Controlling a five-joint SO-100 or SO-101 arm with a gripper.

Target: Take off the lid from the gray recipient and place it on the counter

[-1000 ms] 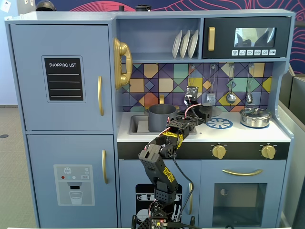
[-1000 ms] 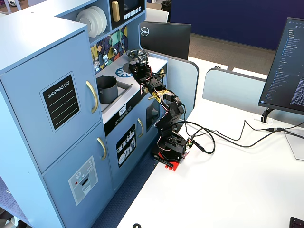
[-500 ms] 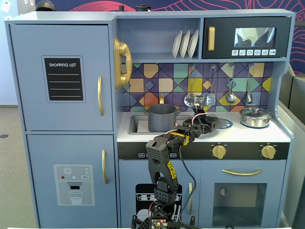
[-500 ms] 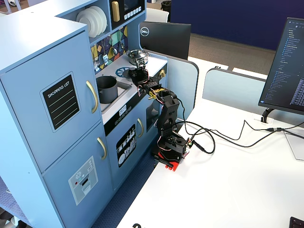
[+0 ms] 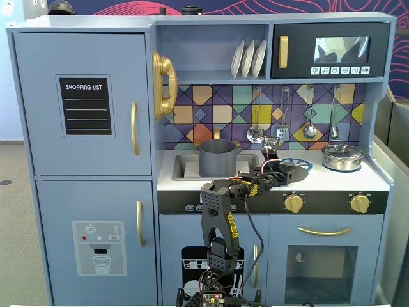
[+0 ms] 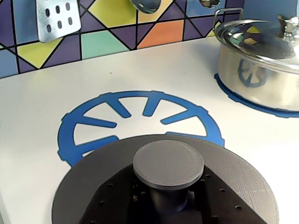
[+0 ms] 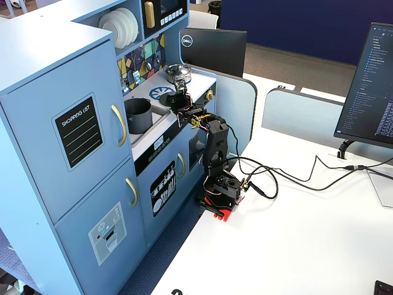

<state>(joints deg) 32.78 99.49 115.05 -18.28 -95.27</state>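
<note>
The flat round dark gray matte lid (image 6: 163,186) is already off the dark gray cylindrical pot (image 5: 218,158), which stands open in the sink recess. In the wrist view the tool (image 6: 166,203) reaches in over the lid from six o'clock, apparently clamped on its knob stem, though the fingers are mostly hidden.

What matters next is what lies beneath: the lid hangs flat and level over the white bench (image 6: 42,107), covering the near edge of the blue printed burner ring (image 6: 140,116). The shiny steel lidded pot (image 6: 261,60) stands clear at two o'clock. A straight descent should seat it; whether it already touches, I cannot tell.
</note>
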